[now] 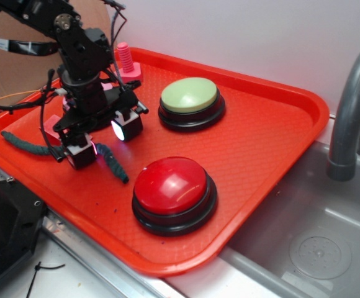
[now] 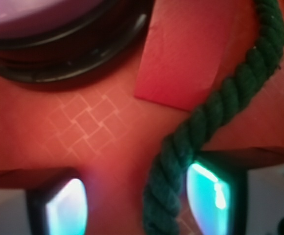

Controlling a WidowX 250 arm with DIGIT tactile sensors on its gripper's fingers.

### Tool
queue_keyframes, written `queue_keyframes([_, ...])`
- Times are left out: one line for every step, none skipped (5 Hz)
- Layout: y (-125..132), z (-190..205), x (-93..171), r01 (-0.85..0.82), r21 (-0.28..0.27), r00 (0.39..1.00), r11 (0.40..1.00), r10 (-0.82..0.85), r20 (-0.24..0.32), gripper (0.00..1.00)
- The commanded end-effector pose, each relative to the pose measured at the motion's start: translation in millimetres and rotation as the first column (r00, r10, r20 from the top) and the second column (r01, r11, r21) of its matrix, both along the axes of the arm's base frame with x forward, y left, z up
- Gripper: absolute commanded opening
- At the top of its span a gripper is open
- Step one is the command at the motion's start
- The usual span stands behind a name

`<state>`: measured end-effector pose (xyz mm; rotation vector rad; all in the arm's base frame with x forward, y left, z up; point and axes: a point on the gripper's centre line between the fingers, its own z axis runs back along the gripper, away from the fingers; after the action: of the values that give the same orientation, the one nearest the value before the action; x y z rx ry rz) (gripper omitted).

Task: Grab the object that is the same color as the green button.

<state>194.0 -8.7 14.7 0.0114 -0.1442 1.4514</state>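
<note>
Your tool (image 1: 102, 141) spread wide, low over the orange tray (image 1: 273, 130), dark green rope (image 2: 196, 132) lying between its fingers beside the red wedge block (image 2: 178, 63), green button (image 1: 190, 97) well apart.

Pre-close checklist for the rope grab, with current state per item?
1. End effector open: ok, fingers apart.
2. Green rope between the fingers: ok in the wrist view, though it runs close to the finger on the right of that view.
3. Rope free of the red block: cannot tell, they appear to overlap.
4. Target colour: ok, rope is green like the green button.
5. Red button clear of the arm: ok.
6. Height above the tray: ok, low.
</note>
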Motion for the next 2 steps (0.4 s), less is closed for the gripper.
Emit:
queue_keyframes([1.6,-3.9,-2.9,0.005,0.008,1.0,1.0,-0.005,0.002,0.0])
queue_keyframes([1.3,-2.2,-3.0,0.015,0.017,1.0,1.0,-0.015,0.008,0.0])
